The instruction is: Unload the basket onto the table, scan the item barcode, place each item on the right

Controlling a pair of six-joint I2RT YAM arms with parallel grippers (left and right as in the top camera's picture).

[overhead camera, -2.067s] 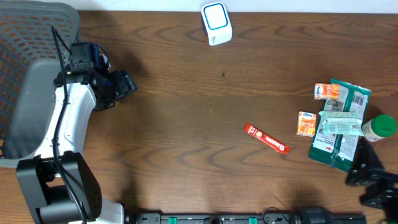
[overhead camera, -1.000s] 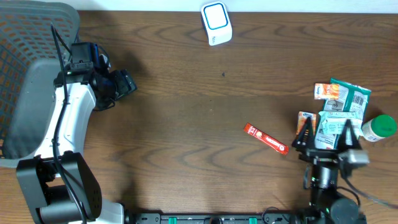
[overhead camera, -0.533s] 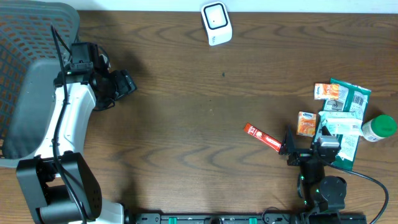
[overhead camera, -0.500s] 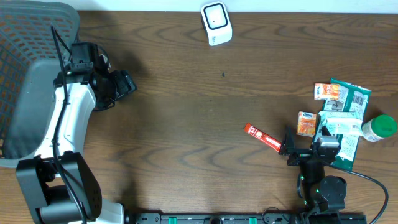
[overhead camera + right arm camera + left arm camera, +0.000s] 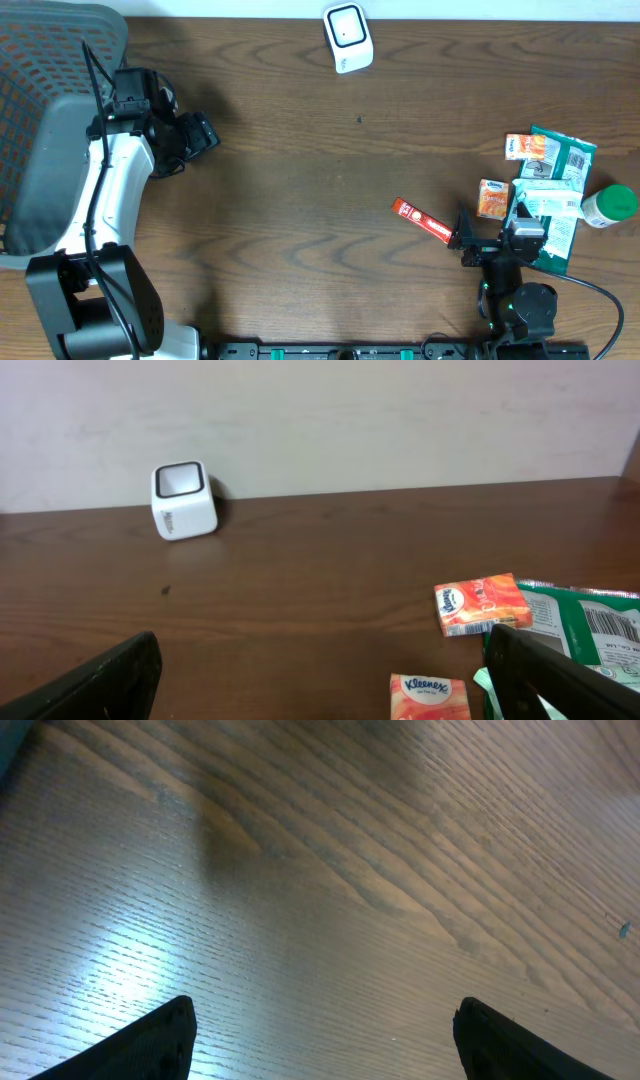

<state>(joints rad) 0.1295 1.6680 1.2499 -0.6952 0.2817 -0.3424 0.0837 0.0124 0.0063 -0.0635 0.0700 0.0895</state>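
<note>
The white barcode scanner (image 5: 347,36) stands at the table's far edge; the right wrist view shows the scanner (image 5: 183,500) too. Items lie at the right: a red stick packet (image 5: 428,222), two orange Kleenex packs (image 5: 492,198) (image 5: 525,147), green packets (image 5: 552,190) and a green-capped bottle (image 5: 610,205). My right gripper (image 5: 492,240) hovers open and empty near the front edge, between the red stick and the green packets. Ahead of the right gripper (image 5: 320,680) lie the Kleenex packs (image 5: 480,603) (image 5: 432,697). My left gripper (image 5: 205,133) is open over bare wood at the far left, and the left gripper (image 5: 325,1040) holds nothing.
A grey mesh basket (image 5: 40,150) sits off the table's left side, beside the left arm. A pale wall rises behind the scanner in the right wrist view. Brown wood (image 5: 300,180) lies between the two arms.
My right arm came in from the bottom right corner and shifted left toward the red stick packet, then held still over the last half second. The left arm has not moved.
</note>
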